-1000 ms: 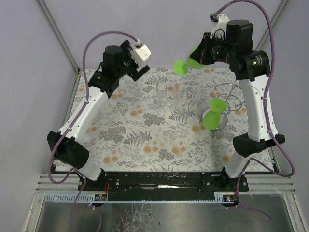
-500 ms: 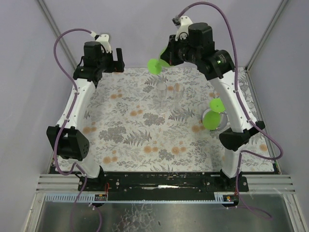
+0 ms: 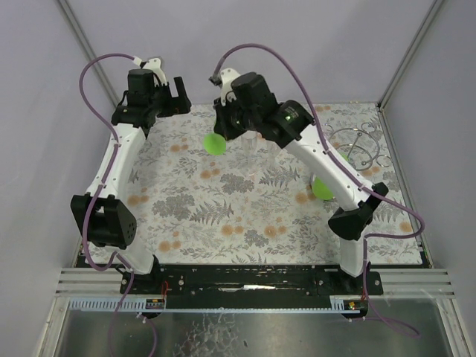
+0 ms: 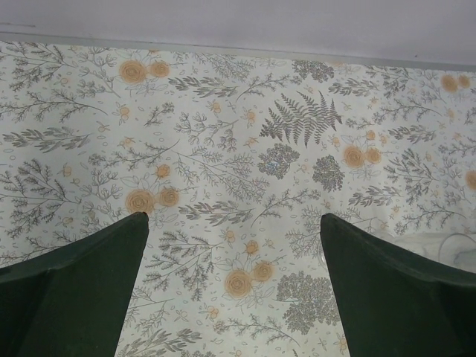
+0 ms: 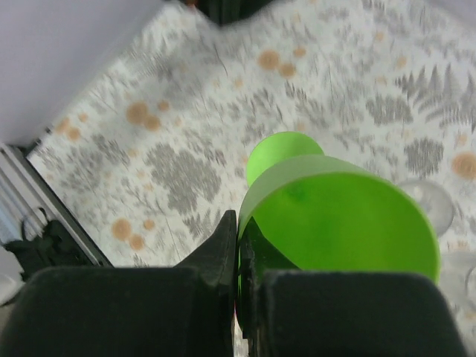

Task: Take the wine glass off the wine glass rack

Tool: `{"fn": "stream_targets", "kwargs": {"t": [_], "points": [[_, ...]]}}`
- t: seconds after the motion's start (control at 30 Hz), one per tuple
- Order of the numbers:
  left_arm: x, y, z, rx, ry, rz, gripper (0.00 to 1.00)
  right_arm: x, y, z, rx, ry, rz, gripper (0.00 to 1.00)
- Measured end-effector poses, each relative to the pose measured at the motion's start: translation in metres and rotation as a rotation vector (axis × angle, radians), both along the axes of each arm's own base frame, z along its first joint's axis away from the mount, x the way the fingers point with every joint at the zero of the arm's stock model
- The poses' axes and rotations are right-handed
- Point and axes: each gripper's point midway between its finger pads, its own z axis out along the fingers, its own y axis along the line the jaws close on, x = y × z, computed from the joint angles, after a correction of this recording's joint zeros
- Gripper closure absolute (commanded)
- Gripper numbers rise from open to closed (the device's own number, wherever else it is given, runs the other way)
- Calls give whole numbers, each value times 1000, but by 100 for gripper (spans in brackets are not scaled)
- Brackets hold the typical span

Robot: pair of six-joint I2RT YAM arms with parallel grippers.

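My right jaws are closed almost fully on the green wine glass (image 3: pixel 216 143); the wrist view shows them pinching it just beside its bowl. I have the glass over the table (image 3: pixel 223 223) at about 11 o'clock, well apart from the wine glass rack (image 3: pixel 355 147), which stands at 2 o'clock. A second green glass (image 3: pixel 320 190) sits near the rack at 3 o'clock, partly hidden behind the right arm (image 3: pixel 327 160). My left jaws are spread wide with nothing between them, at 10 o'clock.
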Motion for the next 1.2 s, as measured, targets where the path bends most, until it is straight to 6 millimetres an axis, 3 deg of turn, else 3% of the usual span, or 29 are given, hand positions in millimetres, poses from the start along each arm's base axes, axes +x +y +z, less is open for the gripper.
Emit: {"fn": "stream_targets", "kwargs": {"t": [0.13, 0.23, 0.4, 0.6, 0.87, 1.0, 1.2], "points": [[0, 3, 0, -7, 1, 11, 4, -9, -14, -44, -128, 70, -53, 100], [1, 4, 0, -9, 1, 13, 5, -15, -44, -72, -229, 113, -141, 100], [5, 2, 0, -16, 2, 4, 5, -27, -83, -90, -300, 141, -250, 100], [9, 1, -3, -19, 9, -3, 5, -35, -106, -119, -356, 187, -337, 100], [10, -2, -2, -27, 8, -18, 5, -41, -131, -189, -449, 296, -421, 100], [9, -3, -2, -30, 9, -25, 5, -35, -138, -203, -440, 316, -460, 100], [9, -5, -3, -34, 15, -33, 5, -19, -138, -205, -371, 309, -510, 100]]}}
